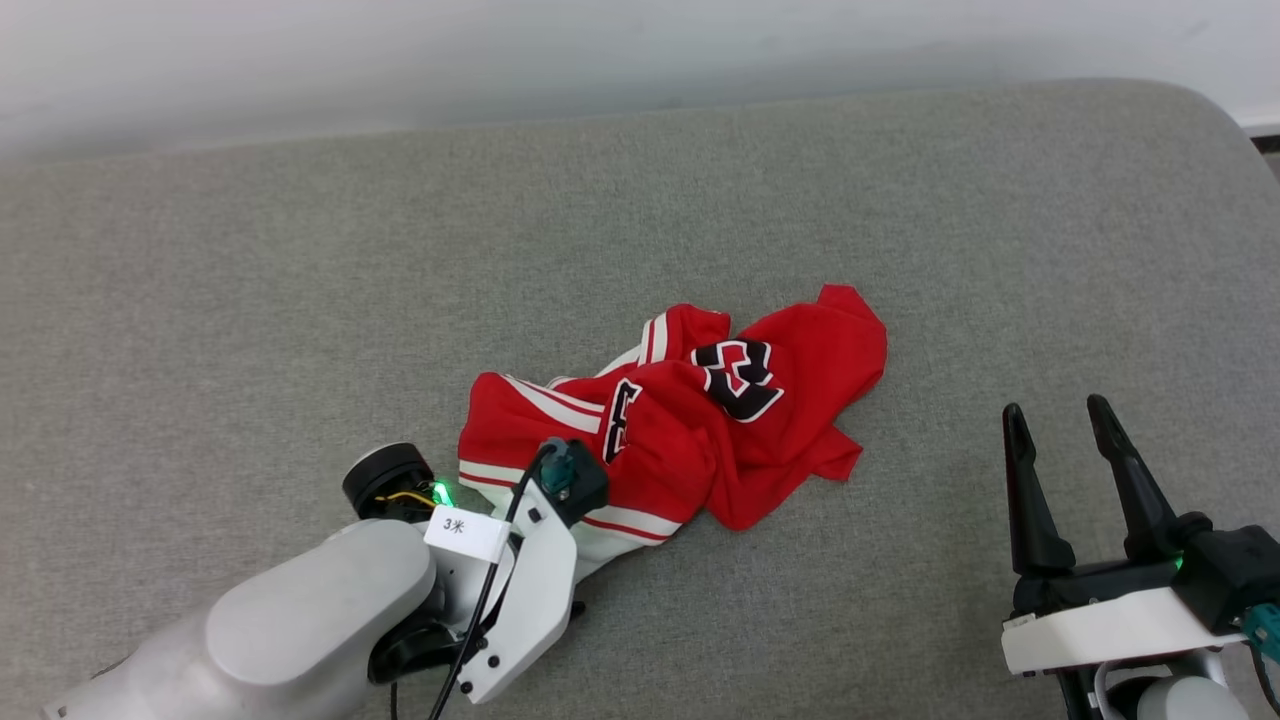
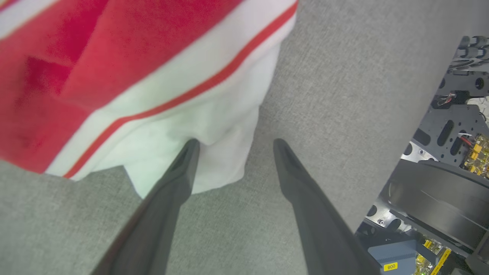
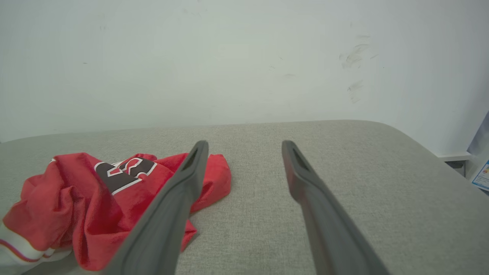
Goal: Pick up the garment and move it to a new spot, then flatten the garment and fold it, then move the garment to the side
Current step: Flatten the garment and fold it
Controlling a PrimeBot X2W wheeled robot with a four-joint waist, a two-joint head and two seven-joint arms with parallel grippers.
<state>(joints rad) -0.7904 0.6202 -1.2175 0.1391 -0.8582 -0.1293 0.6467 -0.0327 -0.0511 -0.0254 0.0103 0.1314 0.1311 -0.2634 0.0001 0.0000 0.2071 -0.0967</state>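
Currently, the garment (image 1: 690, 420) lies crumpled mid-pad: soft red cloth, white striped trim, black chest print creased and partly unreadable. The pad (image 1: 300, 250) is grey woven fabric with a rounded corner. Left gripper (image 2: 235, 143): jaws apart at the white sleeve edge, holding nothing. Right gripper (image 1: 1057, 407): jaws apart, well clear of the garment.

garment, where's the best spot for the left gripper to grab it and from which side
Grip the loose white sleeve flap at the near-left end of the garment, coming in low from the robot's side. It sticks out thin and flat on the grey cushion, and the open left gripper straddles its edge.
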